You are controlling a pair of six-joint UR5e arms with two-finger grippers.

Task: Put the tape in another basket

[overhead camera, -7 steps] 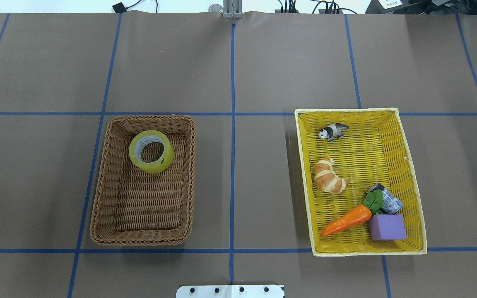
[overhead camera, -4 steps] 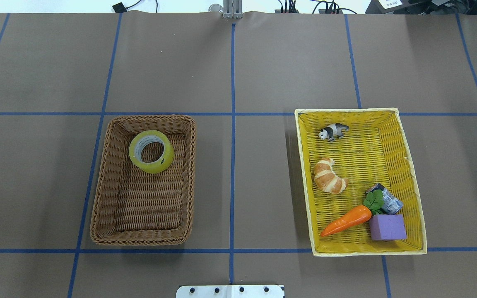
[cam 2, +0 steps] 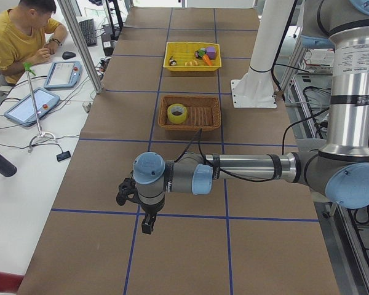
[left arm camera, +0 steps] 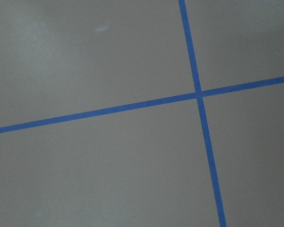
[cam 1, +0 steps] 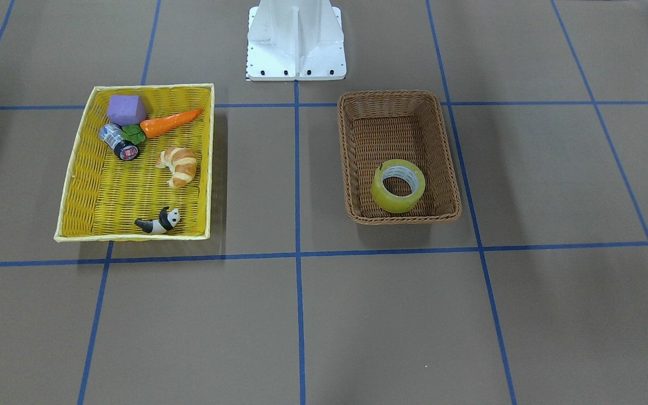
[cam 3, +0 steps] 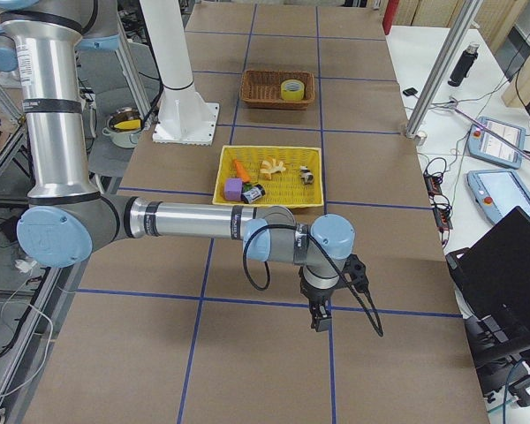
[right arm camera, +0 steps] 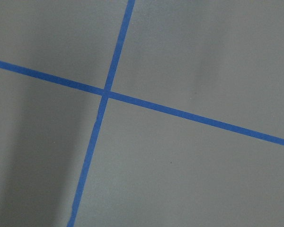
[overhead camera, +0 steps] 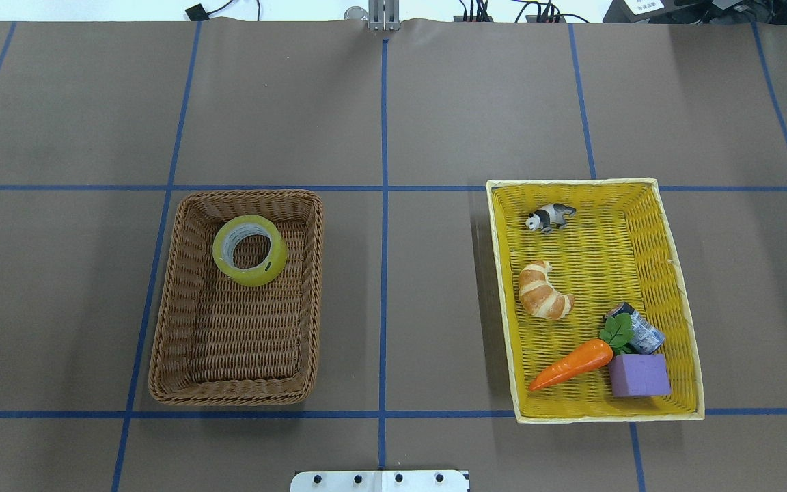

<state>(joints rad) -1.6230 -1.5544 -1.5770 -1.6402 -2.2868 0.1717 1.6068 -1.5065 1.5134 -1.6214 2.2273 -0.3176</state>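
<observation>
The tape, a yellow translucent roll with a white-grey core, lies flat in the far end of the brown wicker basket. Both also show in the front view: the tape and the basket. Neither gripper shows in the overhead or front views. The left gripper hangs over bare table far from the basket, seen only from the left side. The right gripper hangs over bare table beyond the yellow tray, seen only from the right side. I cannot tell whether either is open or shut. Both wrist views show only brown paper and blue lines.
A shallow yellow woven tray on the right holds a panda figure, a croissant, a small can, a carrot and a purple block. The white robot base stands between the containers. An operator sits beside the table.
</observation>
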